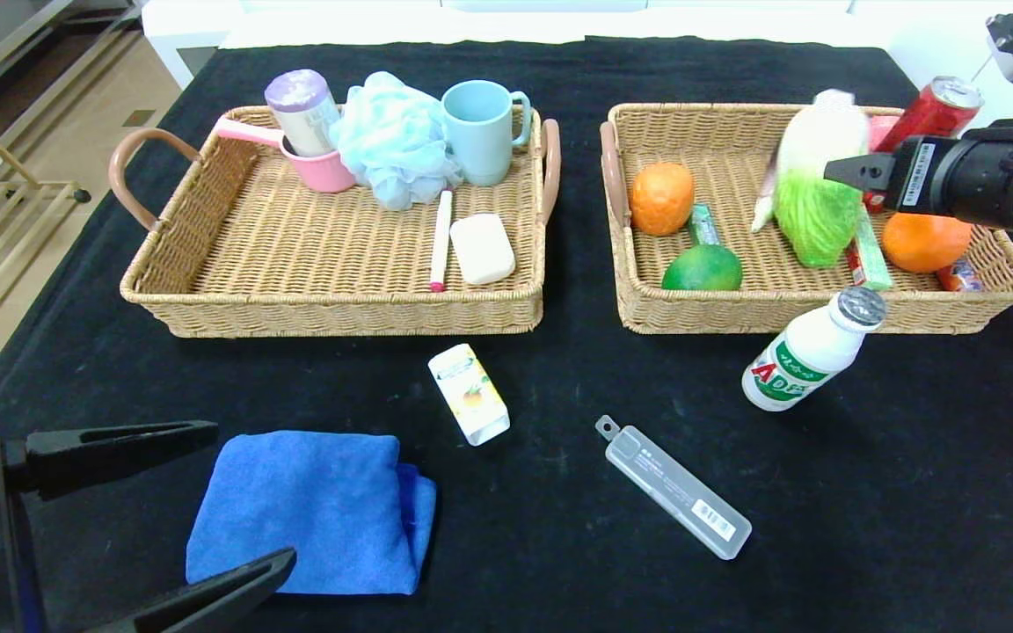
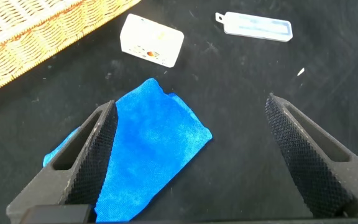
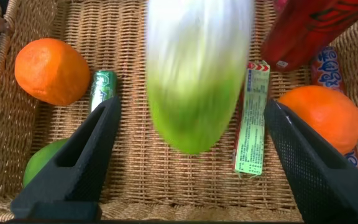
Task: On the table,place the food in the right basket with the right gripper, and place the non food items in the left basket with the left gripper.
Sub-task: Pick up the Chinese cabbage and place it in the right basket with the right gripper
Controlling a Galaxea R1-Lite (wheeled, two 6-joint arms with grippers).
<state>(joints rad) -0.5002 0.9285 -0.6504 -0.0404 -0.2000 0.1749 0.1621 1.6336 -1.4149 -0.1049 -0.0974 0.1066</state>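
The right gripper (image 1: 836,171) is hovering over the right basket (image 1: 647,308), fingers spread wide and clear of the cabbage (image 1: 814,180), which appears blurred below them, apparently just released. The left gripper (image 1: 207,492) is waiting wide open around the blue towel (image 1: 313,510) near the table's (image 1: 911,483) front edge, ready to grasp it.

Cabbage (image 1: 814,180) — blurred, within right basket (image 1: 647,299)

Black grippers w/ long tapering fingers (image 2: 92,155) (textured pads), white barcode sticker (image 1: 920,174) on right.
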